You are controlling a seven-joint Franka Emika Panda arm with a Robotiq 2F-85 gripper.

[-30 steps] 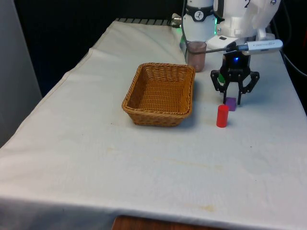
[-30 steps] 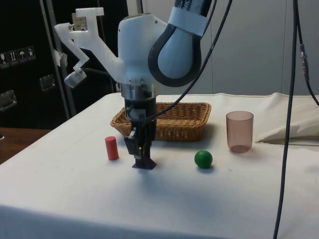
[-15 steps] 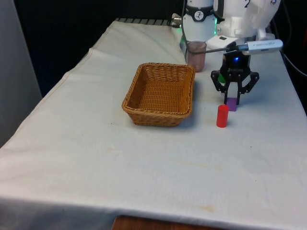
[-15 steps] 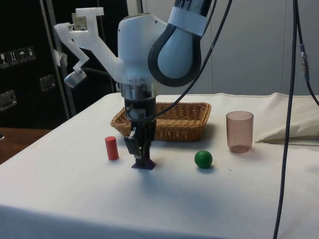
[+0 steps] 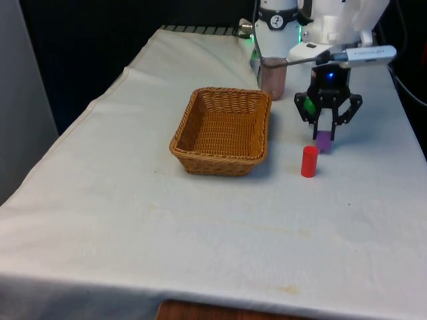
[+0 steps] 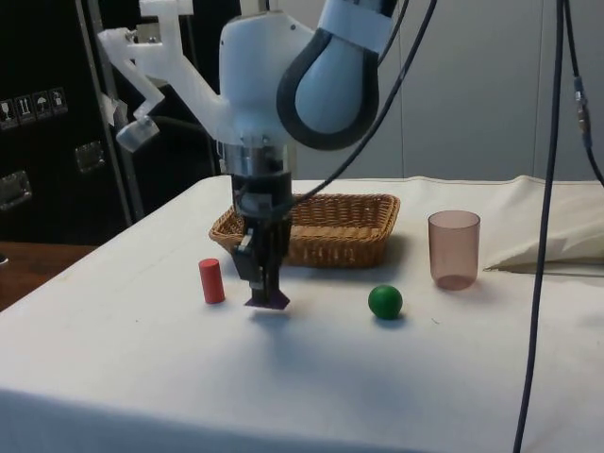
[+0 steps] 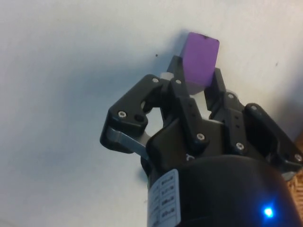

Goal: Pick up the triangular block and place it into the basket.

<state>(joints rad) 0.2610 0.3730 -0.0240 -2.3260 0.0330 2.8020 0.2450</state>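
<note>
I see open cloth (image 5: 167, 227) across the front view's lower half, red cylinder (image 5: 309, 161) near basket's (image 5: 223, 131) right side, cup (image 5: 272, 78) behind

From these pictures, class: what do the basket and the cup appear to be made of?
Basket: woven wicker or rattan, matte tan; the strand weave shows on its walls.
Cup: probably translucent plastic, pinkish-brown and smooth; the background shows faintly through it.

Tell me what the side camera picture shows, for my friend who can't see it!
A black gripper holds a purple triangular block just above the white table. A red cylinder, a green ball, a pink cup and a wicker basket sit nearby.
</note>
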